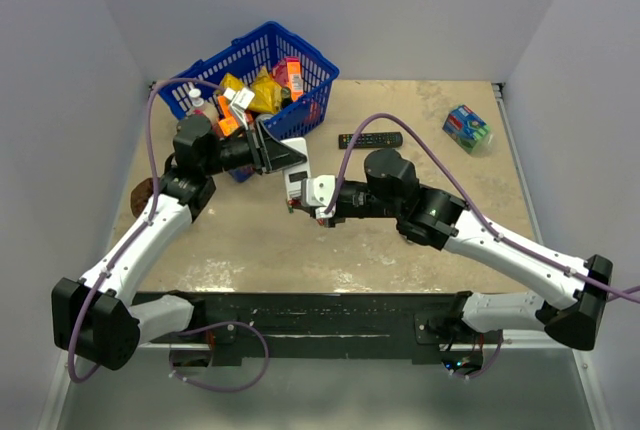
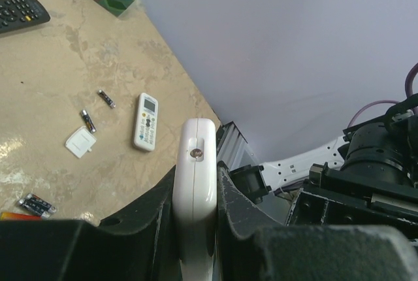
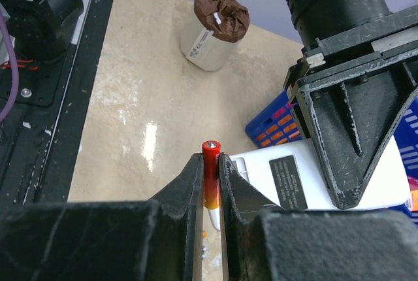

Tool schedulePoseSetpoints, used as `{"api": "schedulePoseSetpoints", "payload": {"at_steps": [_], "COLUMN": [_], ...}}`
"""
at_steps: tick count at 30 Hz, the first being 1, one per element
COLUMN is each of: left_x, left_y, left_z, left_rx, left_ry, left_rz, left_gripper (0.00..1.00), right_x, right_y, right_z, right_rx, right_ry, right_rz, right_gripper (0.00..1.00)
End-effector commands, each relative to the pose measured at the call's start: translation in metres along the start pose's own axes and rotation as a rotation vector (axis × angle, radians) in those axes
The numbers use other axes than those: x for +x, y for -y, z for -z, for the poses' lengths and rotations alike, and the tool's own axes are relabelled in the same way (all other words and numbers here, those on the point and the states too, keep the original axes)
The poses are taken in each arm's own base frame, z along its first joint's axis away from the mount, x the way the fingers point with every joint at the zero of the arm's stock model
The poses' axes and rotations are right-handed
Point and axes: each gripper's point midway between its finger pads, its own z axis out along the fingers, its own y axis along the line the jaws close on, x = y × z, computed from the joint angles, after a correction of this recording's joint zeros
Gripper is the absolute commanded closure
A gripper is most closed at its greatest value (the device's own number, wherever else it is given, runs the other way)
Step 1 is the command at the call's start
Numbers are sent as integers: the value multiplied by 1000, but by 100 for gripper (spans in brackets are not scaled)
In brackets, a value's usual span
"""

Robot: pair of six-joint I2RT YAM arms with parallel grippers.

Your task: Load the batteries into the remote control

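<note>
1. Gripping the remote control point(image 2: 196, 144) edge-on, the left claw point(image 2: 196, 181) is clamped on its broad front and back faces and holds it raised above the tabletop point(image 2: 59, 72); in the right wrist view its back, bearing a dark label, faces the camera.
2. Right claw point(image 3: 209, 161): fingers pressed tight on a red-orange battery point(image 3: 210, 149); the battery lies lengthwise between them, red end protruding past the tips, just beside one end of the remote control; whether the two touch cannot be told.
3. Loose batteries point(image 2: 87, 121): two dark ones lie apart on the tabletop near a small white square cover point(image 2: 81, 142); more lie at the lower left edge of the left wrist view.
4. Surroundings: white remote with grey buttons point(image 2: 146, 121) just beside the cover; black remote point(image 1: 370, 139) and green packet point(image 1: 467, 128) farther back; blue basket point(image 1: 255, 48) filled with packets behind the left arm; brown-topped cylinder point(image 3: 214, 33) standing upright on the tabletop.
</note>
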Motion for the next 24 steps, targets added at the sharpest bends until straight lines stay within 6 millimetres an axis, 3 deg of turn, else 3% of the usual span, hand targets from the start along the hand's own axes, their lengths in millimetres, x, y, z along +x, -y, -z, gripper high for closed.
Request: {"api": "schedulePoseSetpoints", "payload": {"at_steps": [1, 16, 24], "left_x": [-10, -12, -8], "left_y": [22, 30, 22], "left_z": [2, 2, 0], "left_rx": [55, 78, 55], "left_ry": [-2, -20, -39], "left_rz": [-57, -61, -57], "left_gripper": [100, 100, 100], "right_x": [-3, 15, 3], "right_y": [2, 6, 11], "right_z": [-2, -6, -2], "right_rx": [-14, -18, -3], "right_ry": [16, -28, 1], "right_rz": [29, 33, 46], "right_gripper": [100, 100, 100]}}
